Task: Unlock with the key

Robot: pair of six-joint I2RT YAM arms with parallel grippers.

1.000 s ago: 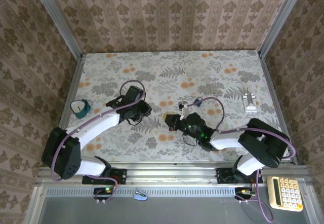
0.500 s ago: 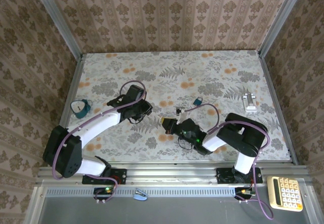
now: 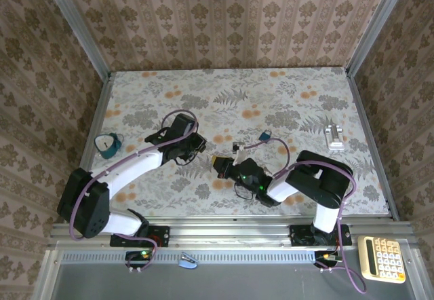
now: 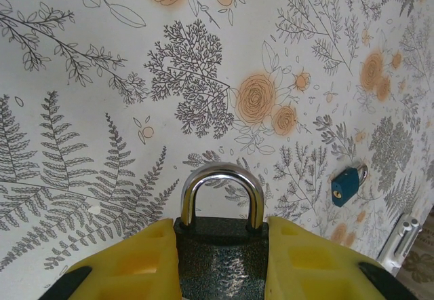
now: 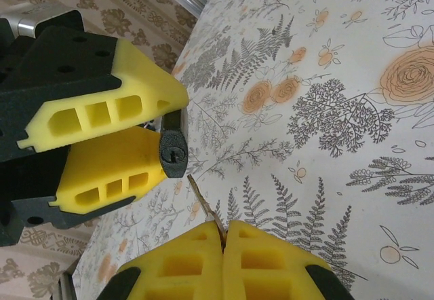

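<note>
**A:** How far along is the unlocking?

**B:** About halfway, I'd say. On the flowered table [image 3: 285, 103] the left arm [image 3: 129, 167] and the right arm [image 3: 298, 181] both reach toward the middle, and their tips nearly meet.

**A:** What does each one hold?

**B:** The left pincer [image 4: 222, 246] is closed on the dark body of the padlock [image 4: 222, 263], one yellow finger on each side. It holds the lock off the table with the shackle [image 4: 221, 188] sticking out past the fingers. The right pincer [image 5: 224, 242] is pressed fully together, and the thin blade of the key [image 5: 203, 205] pokes out between its pads.

**A:** So the picking up is done?

**B:** Yes, lock and key are each in hand. What's left is the real work. In the right wrist view the keyhole [image 5: 174, 155] faces the key, but the blade tip sits just below it and isn't in. The blade also looks angled off the slot, so I judge it needs lining up before it goes in.

**A:** And the lock itself?

**B:** Both legs of the shackle sit down in the body, so it isn't open yet. Inserting, turning and popping it all remain.

**A:** Anything else nearby?

**B:** A small blue padlock [image 3: 264, 136] lies on the table beyond the right pincer, untouched.
</note>
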